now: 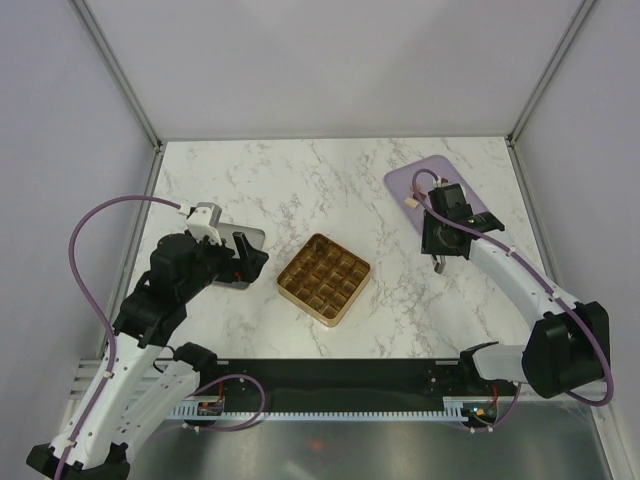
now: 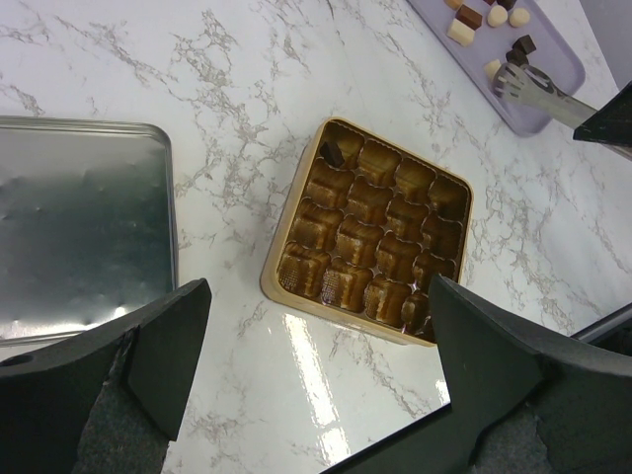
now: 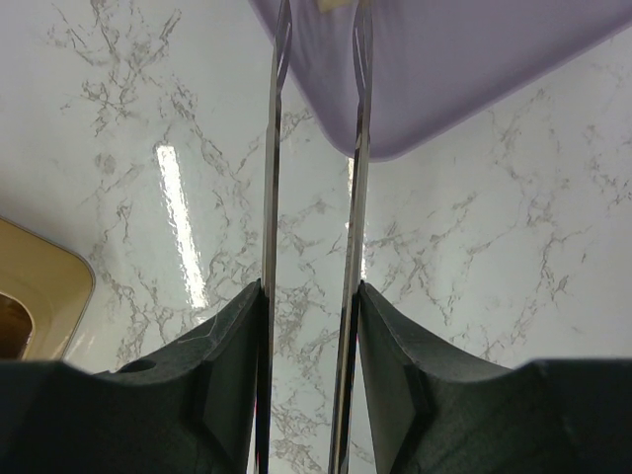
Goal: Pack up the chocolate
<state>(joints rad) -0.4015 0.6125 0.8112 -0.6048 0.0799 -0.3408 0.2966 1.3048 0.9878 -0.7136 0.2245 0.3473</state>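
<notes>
The chocolate lies in several small dark, tan and cream pieces (image 2: pixel 470 16) on a purple tray (image 2: pixel 553 89) at the far right. One dark piece (image 2: pixel 332 154) sits in a corner cell of the gold grid tray (image 1: pixel 322 279). My right gripper (image 1: pixel 438 228) is shut on metal tongs (image 3: pixel 272 148), whose tips (image 2: pixel 515 79) reach over the purple tray (image 3: pixel 444 69) next to a cream piece (image 3: pixel 332 4). I cannot tell if the tips hold it. My left gripper (image 2: pixel 316 395) is open and empty, just left of the gold tray (image 2: pixel 286 296).
A silver tin (image 2: pixel 84 227) lies on the marble table under my left arm, also visible in the top view (image 1: pixel 250 238). A corner of the gold tray (image 3: pixel 39 296) shows low on the left of the right wrist view. Walls enclose the table on three sides.
</notes>
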